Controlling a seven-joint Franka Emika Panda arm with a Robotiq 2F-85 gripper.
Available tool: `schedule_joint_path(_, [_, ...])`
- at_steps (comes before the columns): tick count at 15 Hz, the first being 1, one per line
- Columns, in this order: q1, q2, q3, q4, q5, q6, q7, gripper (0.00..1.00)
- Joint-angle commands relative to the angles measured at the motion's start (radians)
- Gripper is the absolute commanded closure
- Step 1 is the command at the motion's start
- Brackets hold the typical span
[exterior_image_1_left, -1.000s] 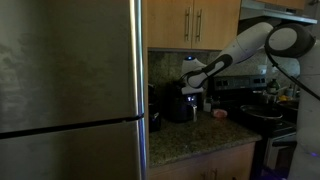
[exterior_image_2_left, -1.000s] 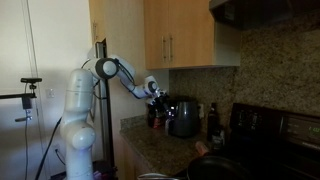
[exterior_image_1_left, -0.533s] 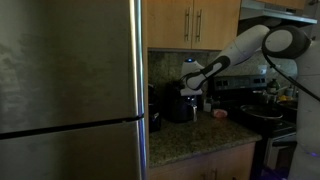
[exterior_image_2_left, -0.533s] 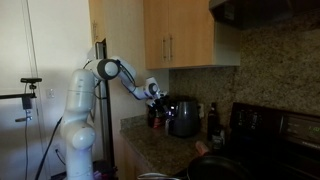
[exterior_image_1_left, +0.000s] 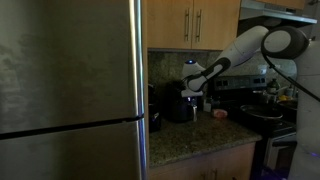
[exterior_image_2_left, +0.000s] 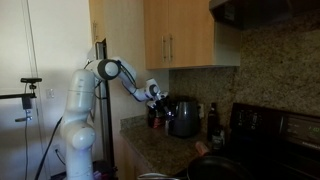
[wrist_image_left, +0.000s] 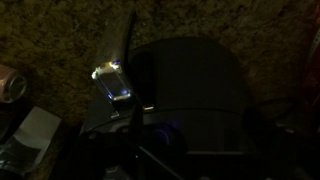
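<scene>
**My gripper hangs over the black machine**

My gripper is up in the air above the surface. It is wide open and there is nothing in it. It is not touching anything.

The thing closest to me is the black machine. It stands on the surface, back near the wall. In an exterior view it is just under my gripper, at about 7 o'clock. In an exterior view from a different spot, my gripper is near the machine, which sits at about 4 o'clock from it.

In the wrist view it is very dark. I see the round black top of the machine in the middle. A small shiny thing glows at 9 o'clock from that top. I cannot tell what it is. Speckled stone fills the picture from 10 o'clock to 2 o'clock.

A big gray fridge stands at 9 o'clock from the machine. Wooden cupboards hang at 12 o'clock. A small orange thing lies on the surface at 3 o'clock from the machine, and the stove is farther that way.
</scene>
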Motion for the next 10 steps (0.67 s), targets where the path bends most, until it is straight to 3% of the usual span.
schedule_joint_path(1, [0.003, 0.037, -0.038, -0.021, -0.080, 0.134, 0.049, 0.00])
schedule_joint_path(5, [0.008, 0.015, -0.046, -0.049, -0.136, 0.268, 0.113, 0.00])
schedule_joint_path(10, [0.013, -0.022, -0.049, -0.061, -0.256, 0.264, 0.200, 0.00])
